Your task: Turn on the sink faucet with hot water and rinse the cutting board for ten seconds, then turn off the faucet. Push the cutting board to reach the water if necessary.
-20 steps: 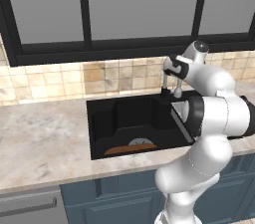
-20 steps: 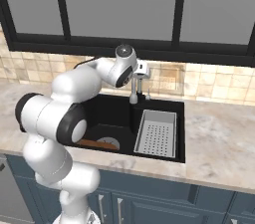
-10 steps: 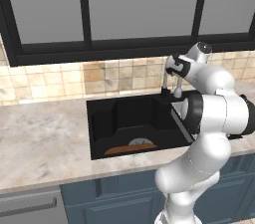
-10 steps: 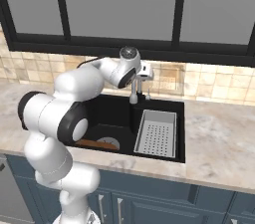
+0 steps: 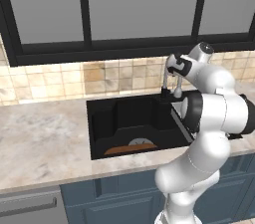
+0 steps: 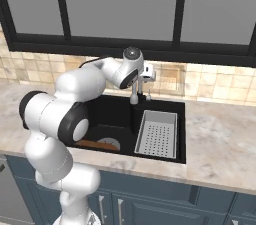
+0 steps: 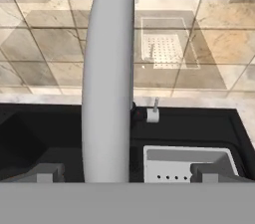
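The sink faucet (image 5: 166, 81) is a tall grey gooseneck at the back rim of the black sink (image 5: 107, 123). In the hand view its spout (image 7: 107, 78) rises close up, and the small side lever (image 7: 153, 113) sits at its base to the right. My gripper (image 7: 127, 173) is open, with one fingertip (image 7: 47, 173) on each side of the spout and neither touching it. From the base views the gripper (image 5: 171, 65) (image 6: 148, 74) hovers at the top of the faucet (image 6: 134, 93). The orange-brown cutting board (image 5: 127, 149) (image 6: 94, 144) lies flat at the basin's front. No water is running.
A grey perforated strainer tray (image 6: 157, 132) (image 7: 184, 161) fills the right part of the sink. A grey round drain disc (image 5: 142, 142) lies by the board. A tiled wall and dark window frame stand behind the faucet. Marble counter (image 5: 40, 138) runs on both sides.
The hand has crept slightly rightward along the faucet top. The jaws stay open, and the board has not moved.
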Controlling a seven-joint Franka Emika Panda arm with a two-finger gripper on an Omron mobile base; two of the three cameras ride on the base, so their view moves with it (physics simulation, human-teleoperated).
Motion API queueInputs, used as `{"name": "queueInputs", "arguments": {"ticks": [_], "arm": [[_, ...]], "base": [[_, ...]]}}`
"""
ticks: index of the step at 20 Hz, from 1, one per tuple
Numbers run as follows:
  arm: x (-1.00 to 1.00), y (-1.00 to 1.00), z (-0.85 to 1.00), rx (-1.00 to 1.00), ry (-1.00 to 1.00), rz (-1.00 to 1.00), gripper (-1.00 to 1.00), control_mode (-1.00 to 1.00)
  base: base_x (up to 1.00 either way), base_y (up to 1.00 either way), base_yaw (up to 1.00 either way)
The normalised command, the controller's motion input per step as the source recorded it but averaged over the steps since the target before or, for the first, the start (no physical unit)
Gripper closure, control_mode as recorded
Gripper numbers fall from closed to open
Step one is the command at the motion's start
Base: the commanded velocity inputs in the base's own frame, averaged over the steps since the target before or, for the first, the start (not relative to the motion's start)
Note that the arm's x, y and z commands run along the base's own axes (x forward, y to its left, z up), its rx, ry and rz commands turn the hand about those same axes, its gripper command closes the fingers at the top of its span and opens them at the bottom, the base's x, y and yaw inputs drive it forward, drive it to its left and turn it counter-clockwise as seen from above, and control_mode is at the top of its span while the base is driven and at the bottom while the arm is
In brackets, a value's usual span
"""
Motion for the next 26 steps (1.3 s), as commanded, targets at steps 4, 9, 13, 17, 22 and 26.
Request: {"name": "queueInputs", "arguments": {"ticks": [4, 9, 13, 17, 22, 26], "arm": [[0.0, 0.0, -0.05, 0.0, 0.01, 0.0, -1.0, -1.0], [0.03, 0.02, -0.08, 0.0, 0.0, 0.0, -1.0, -1.0], [0.07, 0.07, -0.09, 0.0, 0.0, 0.0, -1.0, -1.0], [0.06, 0.16, -0.06, 0.0, 0.0, 0.0, -1.0, -1.0], [0.09, 0.2, -0.03, 0.0, 0.0, 0.0, -1.0, -1.0], [0.09, 0.27, -0.01, 0.0, 0.0, 0.0, -1.0, -1.0]], "base": [[0.0, 0.0, 0.0], [0.0, 0.0, 0.0], [0.0, 0.0, 0.0], [0.0, 0.0, 0.0], [0.0, 0.0, 0.0], [0.0, 0.0, 0.0]]}}
